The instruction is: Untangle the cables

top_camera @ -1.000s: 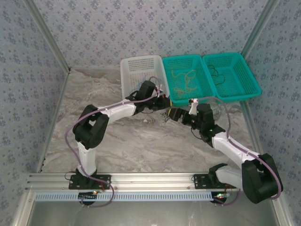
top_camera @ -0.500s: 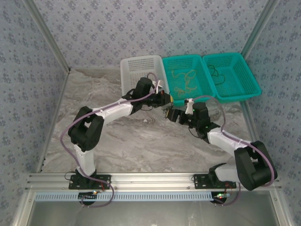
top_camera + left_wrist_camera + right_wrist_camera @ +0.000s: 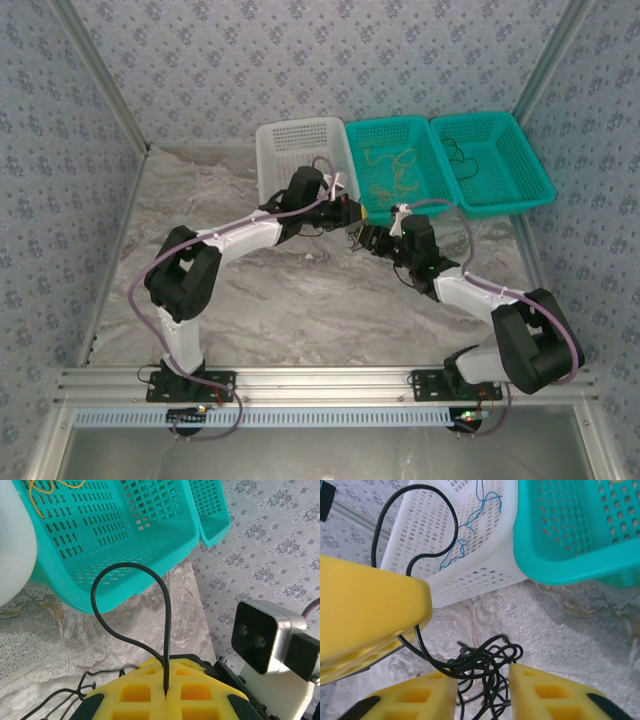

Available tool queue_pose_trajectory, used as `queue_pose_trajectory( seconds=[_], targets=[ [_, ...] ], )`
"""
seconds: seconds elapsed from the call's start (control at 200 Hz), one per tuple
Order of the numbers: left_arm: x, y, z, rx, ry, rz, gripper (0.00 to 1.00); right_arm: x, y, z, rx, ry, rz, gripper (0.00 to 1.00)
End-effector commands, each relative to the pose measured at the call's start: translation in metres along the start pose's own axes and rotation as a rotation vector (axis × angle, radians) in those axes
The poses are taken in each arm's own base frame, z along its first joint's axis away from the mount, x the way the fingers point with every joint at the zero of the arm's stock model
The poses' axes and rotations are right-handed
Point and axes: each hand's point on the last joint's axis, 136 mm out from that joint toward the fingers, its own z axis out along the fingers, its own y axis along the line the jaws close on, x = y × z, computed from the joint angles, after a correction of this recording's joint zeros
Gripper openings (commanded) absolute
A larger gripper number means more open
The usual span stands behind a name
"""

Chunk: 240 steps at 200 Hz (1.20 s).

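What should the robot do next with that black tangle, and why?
Probably close the right tool on the black clump it straddles in the air. The left tool pinches a loop of black cable that runs into that clump, so a second grip might let the two pull the knot apart.

Our left arm reaches far and to the right across the middle, and the left gripper has its pads pressed tight on a loop of black cable. Our right arm stretches far and left, the right gripper just beside the left one, fingers parted
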Motion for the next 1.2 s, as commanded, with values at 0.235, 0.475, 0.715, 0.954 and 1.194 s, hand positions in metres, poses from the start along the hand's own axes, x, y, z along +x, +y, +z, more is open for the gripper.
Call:
queue_pose_trajectory(
  seconds=[0.235, 0.475, 0.715, 0.954, 1.194],
  targets=[
    [-0.009, -0.015, -0.015, 0.001, -0.054, 0.03, 0.0, -0.01, 0.003, -0.011, 0.036, -0.022, -0.096, 0.03],
    [-0.011, -0.006, -0.018, -0.04, -0.087, 0.02, 0.0, -0.006, 0.009, -0.013, 0.029, 0.047, -0.117, 0.0],
    [-0.009, 0.006, -0.019, -0.091, -0.094, 0.006, 0.0, -0.005, 0.0, -0.013, 0.081, 0.085, -0.088, 0.0],
    [-0.007, 0.018, -0.023, -0.144, -0.11, -0.002, 0.0, -0.004, -0.002, -0.012, 0.088, 0.103, -0.072, 0.0],
    [-0.005, 0.035, -0.034, -0.243, -0.141, -0.001, 0.0, 0.0, -0.016, -0.013, 0.143, 0.103, -0.057, 0.0]
  ],
)
